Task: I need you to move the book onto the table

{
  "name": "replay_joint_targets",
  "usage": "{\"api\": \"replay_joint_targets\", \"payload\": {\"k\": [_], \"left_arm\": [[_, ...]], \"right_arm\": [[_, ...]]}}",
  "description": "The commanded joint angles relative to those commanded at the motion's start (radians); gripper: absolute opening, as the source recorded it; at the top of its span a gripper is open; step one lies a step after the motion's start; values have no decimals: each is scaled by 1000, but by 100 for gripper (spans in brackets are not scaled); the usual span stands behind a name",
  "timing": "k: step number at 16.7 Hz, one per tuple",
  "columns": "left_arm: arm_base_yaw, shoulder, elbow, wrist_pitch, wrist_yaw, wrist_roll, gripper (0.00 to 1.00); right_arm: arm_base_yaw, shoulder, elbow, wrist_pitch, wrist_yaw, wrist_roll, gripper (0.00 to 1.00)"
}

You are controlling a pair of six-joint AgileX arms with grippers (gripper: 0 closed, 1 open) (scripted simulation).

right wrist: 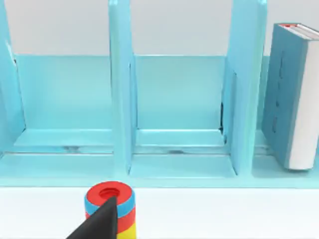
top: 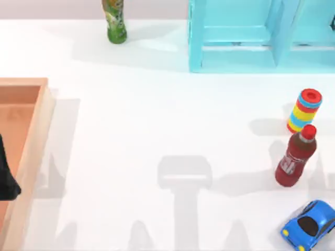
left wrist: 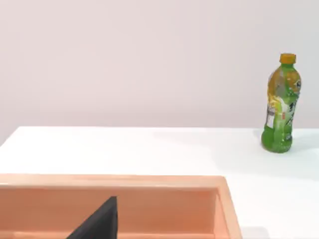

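1. From above, the white counter (top: pixel 157 120) carries a light wooden tray (top: pixel 32 151) at its left edge. A dark part of the left arm (top: pixel 7 175) hangs over the tray's inside. How its jaws stand I cannot tell.
2. Still from above, a turquoise shelf unit (top: pixel 235 36) stands at the far right of the counter, and a green bottle (top: pixel 115 22) stands upright at the far edge, left of the shelf.
3. Along the right side stand a striped stack of red, blue and yellow rings (top: pixel 304 111), then just nearer a red drink bottle (top: pixel 296 157) with a red cap, then a blue toy car (top: pixel 309 226) at the near right corner.
4. The left wrist view shows the tray's far wall and corner, a dark fingertip (left wrist: pixel 99 223) of the left gripper above the tray's inside, and the green bottle upright farther off on the counter. The jaws hold nothing that I can see.
5. The right wrist view faces the shelf unit's open compartments. The book (right wrist: pixel 294 94) stands upright on the shelf floor in the outermost compartment seen, teal cover and white page edges showing.
6. In the same view a dark fingertip (right wrist: pixel 97 224) of the right gripper sits before the ring stack, which stands on the counter in front of the shelf. Whether those jaws are spread or closed cannot be told.
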Motion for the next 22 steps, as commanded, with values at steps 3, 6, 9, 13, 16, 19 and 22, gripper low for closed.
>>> {"api": "replay_joint_targets", "payload": {"k": [3, 6, 9, 13, 16, 19, 22], "left_arm": [[0, 0, 0, 0, 0, 0, 100], [0, 0, 0, 0, 0, 0, 100], [0, 0, 0, 0, 0, 0, 100], [0, 0, 0, 0, 0, 0, 100], [0, 0, 0, 0, 0, 0, 100], [0, 0, 0, 0, 0, 0, 100], [0, 0, 0, 0, 0, 0, 100]], "right_arm": [[-2, 10, 4, 6, -1, 0, 100], [-16, 98, 39, 60, -15, 1, 100], [-44, 268, 107, 164, -42, 2, 100], [-98, 586, 233, 360, -91, 4, 100], [-146, 869, 346, 534, -135, 6, 100], [-198, 1171, 465, 718, -182, 8, 100], [-250, 1470, 582, 901, -228, 10, 100]]}}
